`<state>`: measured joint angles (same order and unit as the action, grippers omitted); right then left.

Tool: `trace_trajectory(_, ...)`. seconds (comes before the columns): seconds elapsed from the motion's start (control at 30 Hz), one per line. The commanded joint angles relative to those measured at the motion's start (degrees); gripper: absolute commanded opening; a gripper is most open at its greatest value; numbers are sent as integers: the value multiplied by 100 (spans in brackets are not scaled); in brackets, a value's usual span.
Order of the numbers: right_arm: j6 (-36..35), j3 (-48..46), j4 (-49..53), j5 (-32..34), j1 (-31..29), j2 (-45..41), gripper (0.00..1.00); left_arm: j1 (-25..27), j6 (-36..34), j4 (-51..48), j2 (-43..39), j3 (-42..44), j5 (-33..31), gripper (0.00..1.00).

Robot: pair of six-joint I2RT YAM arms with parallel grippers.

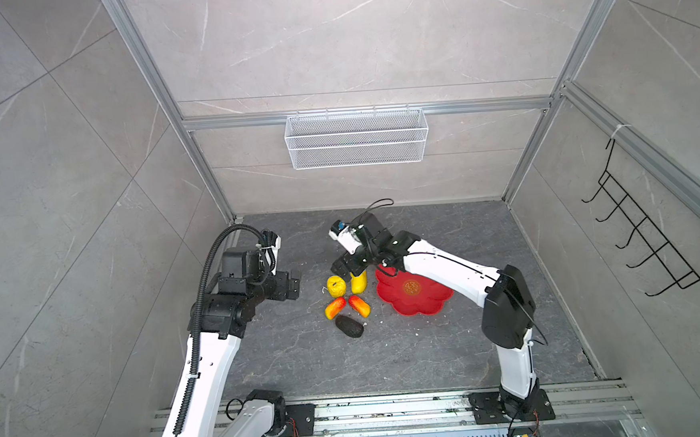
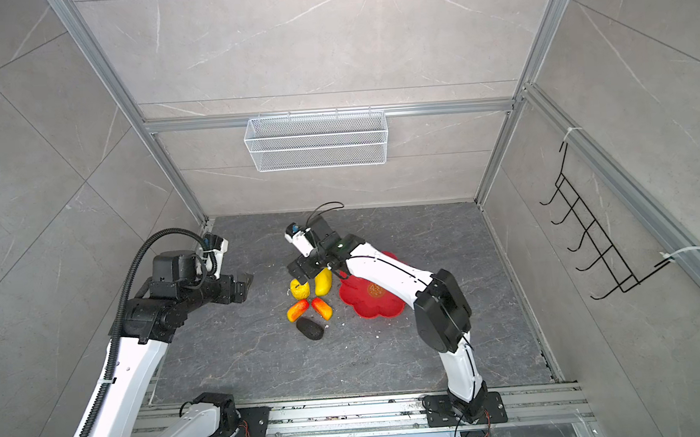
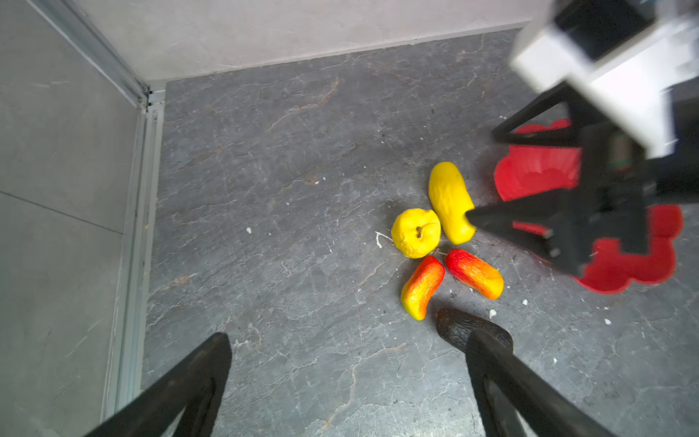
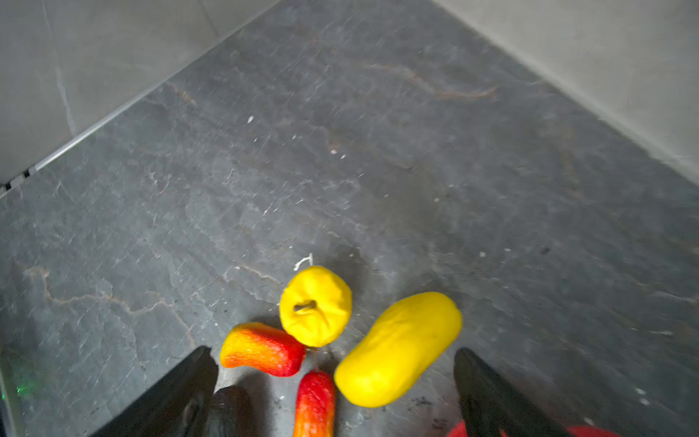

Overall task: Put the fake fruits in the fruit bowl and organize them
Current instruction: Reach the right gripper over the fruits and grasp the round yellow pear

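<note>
The fake fruits lie clustered on the dark floor: a round yellow one (image 1: 336, 286), an elongated yellow one (image 1: 359, 282), two red-orange ones (image 1: 335, 307) (image 1: 359, 305) and a black oval (image 1: 349, 326). Just right of them sits the red flower-shaped fruit bowl (image 1: 415, 294), with no fruit in the part I can see; my right arm covers its far edge. My right gripper (image 4: 334, 353) is open above the elongated yellow fruit (image 4: 397, 348), its fingers on either side of it and apart from it. My left gripper (image 3: 350, 338) is open and holds nothing, left of the cluster.
A white wire mesh basket (image 1: 356, 138) hangs on the back wall. A black wire hook rack (image 1: 648, 226) is on the right wall. Walls and aluminium framing enclose the floor. White crumbs dot the floor near the fruits.
</note>
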<state>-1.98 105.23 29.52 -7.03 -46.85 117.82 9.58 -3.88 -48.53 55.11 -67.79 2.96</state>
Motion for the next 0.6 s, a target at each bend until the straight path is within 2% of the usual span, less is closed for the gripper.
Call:
trace_trajectory(0.0,-88,663,605,13,-55,580,100,-198,-217,48,-97,99,537,100)
trace_trajectory(0.23,-359,1816,1317,34,-155,1710,100,-308,-376,384,-336,476,1240,100)
trace_trajectory(0.4,-409,2732,1948,18,-167,2382,100,-308,-355,403,-307,547,938,100)
trace_trajectory(0.57,-418,2770,1993,128,-204,2513,100,-308,-342,415,-277,561,650,100)
